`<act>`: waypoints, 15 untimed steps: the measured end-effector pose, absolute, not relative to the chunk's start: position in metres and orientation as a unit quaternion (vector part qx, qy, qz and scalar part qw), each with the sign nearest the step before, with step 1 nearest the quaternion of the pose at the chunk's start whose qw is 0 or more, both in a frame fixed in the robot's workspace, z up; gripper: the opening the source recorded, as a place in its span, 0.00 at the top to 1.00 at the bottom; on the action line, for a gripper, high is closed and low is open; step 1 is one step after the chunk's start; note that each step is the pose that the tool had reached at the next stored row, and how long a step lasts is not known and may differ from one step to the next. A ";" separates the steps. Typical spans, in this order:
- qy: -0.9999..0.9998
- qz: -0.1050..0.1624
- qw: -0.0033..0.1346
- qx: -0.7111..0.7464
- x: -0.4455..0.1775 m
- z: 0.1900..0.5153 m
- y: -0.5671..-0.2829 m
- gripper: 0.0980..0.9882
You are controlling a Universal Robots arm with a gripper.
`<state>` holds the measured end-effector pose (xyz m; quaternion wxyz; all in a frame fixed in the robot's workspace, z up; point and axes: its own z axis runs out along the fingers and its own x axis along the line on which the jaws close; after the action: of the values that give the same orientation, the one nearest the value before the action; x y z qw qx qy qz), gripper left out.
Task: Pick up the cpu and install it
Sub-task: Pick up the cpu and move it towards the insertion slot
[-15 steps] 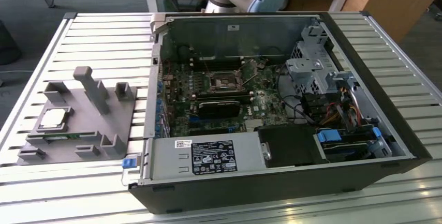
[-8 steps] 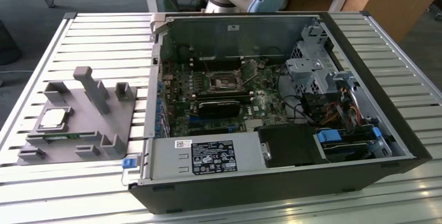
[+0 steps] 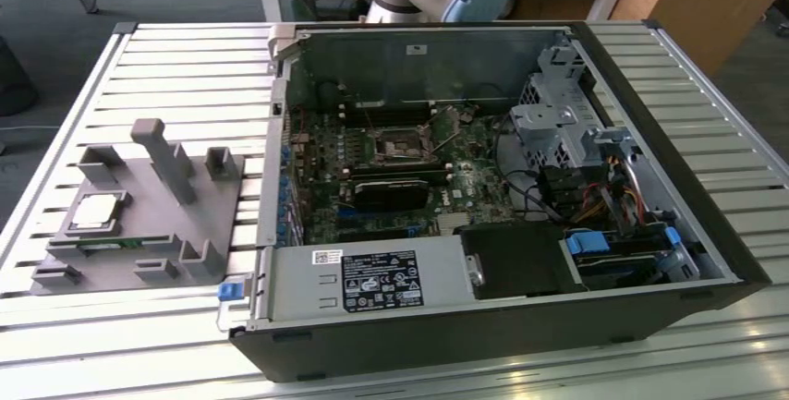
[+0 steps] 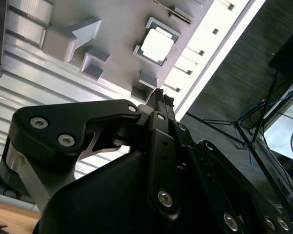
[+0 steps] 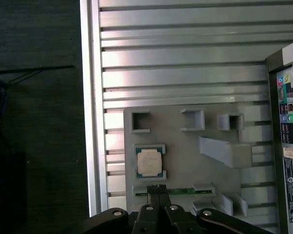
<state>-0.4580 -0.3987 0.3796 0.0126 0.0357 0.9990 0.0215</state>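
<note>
While your gripper (image 5: 156, 187) hangs pinched shut and empty, the cpu (image 5: 150, 162) sits in its grey tray (image 5: 185, 158), memory stick (image 5: 185, 191) just beside.

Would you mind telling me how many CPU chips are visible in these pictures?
1. The cpu lies in its recess on the grey tray, on the exterior view's left of the open computer case. Another could be hidden inside the case.
</note>
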 end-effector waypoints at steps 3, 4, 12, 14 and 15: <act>0.999 0.022 0.013 0.034 -0.458 0.374 -0.399 0.99; 0.999 0.022 0.013 0.034 -0.458 0.373 -0.399 0.99; 0.999 0.022 0.012 0.033 -0.458 0.358 -0.399 0.98; 0.999 0.021 0.012 0.033 -0.458 0.354 -0.399 0.93; 0.999 0.022 0.012 0.032 -0.458 0.353 -0.399 0.85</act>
<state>-0.4580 -0.3989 0.3527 0.0122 0.0319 0.9992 0.0215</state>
